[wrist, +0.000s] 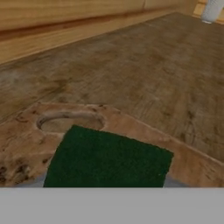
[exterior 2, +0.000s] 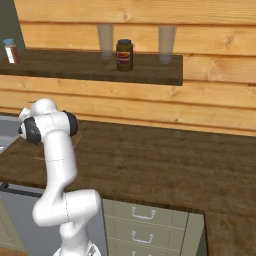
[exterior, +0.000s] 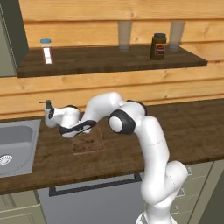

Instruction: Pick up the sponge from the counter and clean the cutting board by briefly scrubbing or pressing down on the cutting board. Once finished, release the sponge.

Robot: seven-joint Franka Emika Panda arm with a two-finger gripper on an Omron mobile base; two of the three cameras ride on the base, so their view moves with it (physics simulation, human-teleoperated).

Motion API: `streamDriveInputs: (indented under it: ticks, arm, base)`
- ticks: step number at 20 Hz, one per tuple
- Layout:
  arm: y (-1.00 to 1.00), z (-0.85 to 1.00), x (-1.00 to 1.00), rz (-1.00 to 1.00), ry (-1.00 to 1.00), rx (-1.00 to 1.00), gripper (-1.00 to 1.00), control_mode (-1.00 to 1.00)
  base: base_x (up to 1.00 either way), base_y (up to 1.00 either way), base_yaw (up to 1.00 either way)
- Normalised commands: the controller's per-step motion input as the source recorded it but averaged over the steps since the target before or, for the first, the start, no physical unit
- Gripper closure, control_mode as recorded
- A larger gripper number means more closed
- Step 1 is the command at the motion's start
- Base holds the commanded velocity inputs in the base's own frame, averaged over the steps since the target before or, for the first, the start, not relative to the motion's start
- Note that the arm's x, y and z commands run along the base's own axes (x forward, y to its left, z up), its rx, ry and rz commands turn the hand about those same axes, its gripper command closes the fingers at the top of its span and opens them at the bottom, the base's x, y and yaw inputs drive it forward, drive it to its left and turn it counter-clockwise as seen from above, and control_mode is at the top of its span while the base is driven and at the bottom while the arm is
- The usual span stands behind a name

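A wooden-walled kitchen fills the left base view: pale planks behind, a dark shelf (exterior: 109, 61) up high, and below it the long dark counter (exterior: 183, 131). On the shelf stand a small white-labelled jar (exterior: 46, 50) at the left and a dark jar (exterior: 158, 46) toward the right. A grey sink (exterior: 15, 146) is set into the counter at the left edge. The white arm rises from the lower right and bends left and down over the cutting board (exterior: 89, 143), a brown stained rectangle lying flat on the counter just right of the sink. The gripper (exterior: 75, 130) sits low at the board's far left corner — how its fingers stand cannot be told from here. A small soap dispenser (exterior: 47, 110) stands behind the hand, near the wall.

The right base view takes the same counter from the other side. The arm climbs from the lower left, its elbow hiding most of the board; a sliver of the board's corner shows beside the elbow. The dark jar (exterior 2: 124, 55) sits mid-shelf, the small jar (exterior 2: 10, 51) at the far left. Drawers (exterior 2: 145, 225) with pale handles sit under the counter.

The hand view looks down along the fingers. The sponge (wrist: 107, 159), dark green top up, lies at the bottom centre over the board (wrist: 26, 140), just below the board's round hole — the fingertips are hidden, so whether they grip it cannot be told.
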Motion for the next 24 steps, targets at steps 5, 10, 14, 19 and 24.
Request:
streamDriveInputs:
  ticks: [5, 10, 14, 19, 24]
  arm:
    - [-0.83, -0.43, -0.03, 0.0, -0.07, -0.01, 1.0, -1.0]
    - [-0.86, -0.53, -0.1, 0.0, -0.11, -0.02, 1.0, -1.0]
    - [-1.0, -0.51, 0.0, 0.0, -0.02, 0.0, 1.0, -1.0]
    - [-0.85, -0.64, 0.0, 0.0, 0.0, 0.0, 1.0, -1.0]
    - [-0.29, -0.77, 0.01, 0.0, 0.0, -0.02, 1.0, -1.0]
  base:
    - [0.0, 0.0, 0.0]
    - [0.0, 0.0, 0.0]
    - [0.0, 0.0, 0.0]
    - [0.0, 0.0, 0.0]
    - [0.0, 0.0, 0.0]
